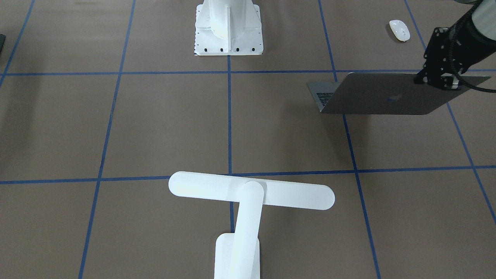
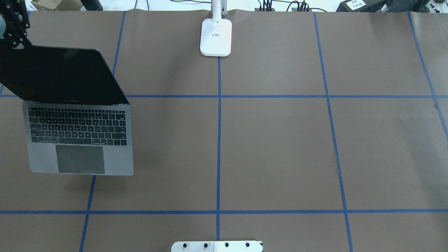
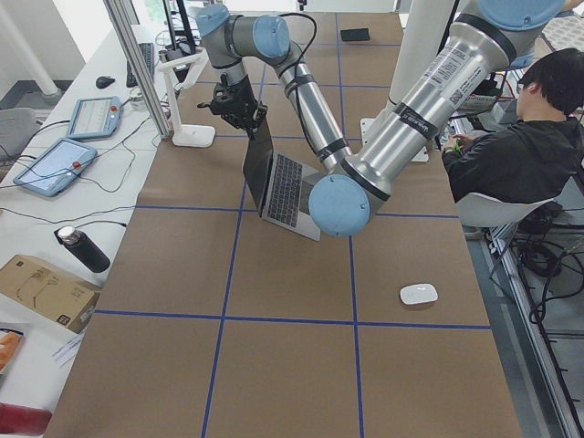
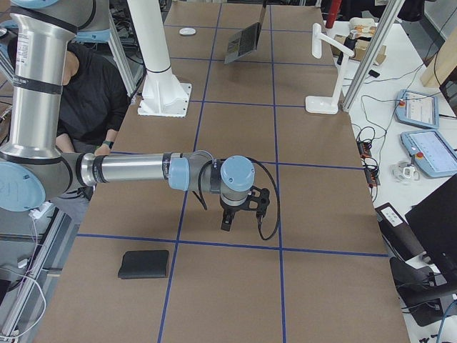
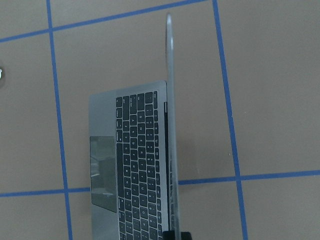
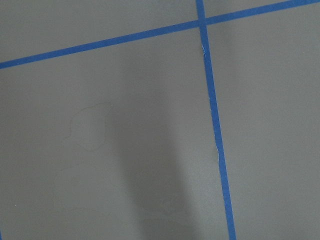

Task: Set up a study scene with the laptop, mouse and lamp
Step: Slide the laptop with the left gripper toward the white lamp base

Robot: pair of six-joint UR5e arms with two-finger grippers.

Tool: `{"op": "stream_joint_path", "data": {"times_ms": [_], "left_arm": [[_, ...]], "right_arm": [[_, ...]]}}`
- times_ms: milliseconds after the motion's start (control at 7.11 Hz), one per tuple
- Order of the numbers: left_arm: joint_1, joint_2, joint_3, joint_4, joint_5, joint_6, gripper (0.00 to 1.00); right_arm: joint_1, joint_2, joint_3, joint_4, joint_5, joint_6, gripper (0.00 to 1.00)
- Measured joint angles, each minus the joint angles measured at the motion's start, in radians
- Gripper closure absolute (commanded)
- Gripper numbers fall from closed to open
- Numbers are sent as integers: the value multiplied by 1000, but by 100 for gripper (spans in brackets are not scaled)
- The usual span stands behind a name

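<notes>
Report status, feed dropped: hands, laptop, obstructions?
Left hand pinches lid edge of slim grey metal laptop. Right hand hovers elsewhere, open and empty. Small white mouse lies clear.

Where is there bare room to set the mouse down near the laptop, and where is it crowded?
Free: the squares right of the laptop, between the lamp and the pedestal. Crowded: the laptop's lid corner, where the left gripper grips it.
</notes>
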Motion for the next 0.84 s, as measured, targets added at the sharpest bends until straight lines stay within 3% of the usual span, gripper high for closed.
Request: {"op": "stream_joint_path", "data": {"times_ms": [281,844], "left_arm": [[93,-63,28,-29,-14,-169,100],[236,-89,30,-87,-16,-340,100]], "right_arm": [[0,0,-1,0,2,0,1],[0,-2,-1,1,3,-1,1]]}}
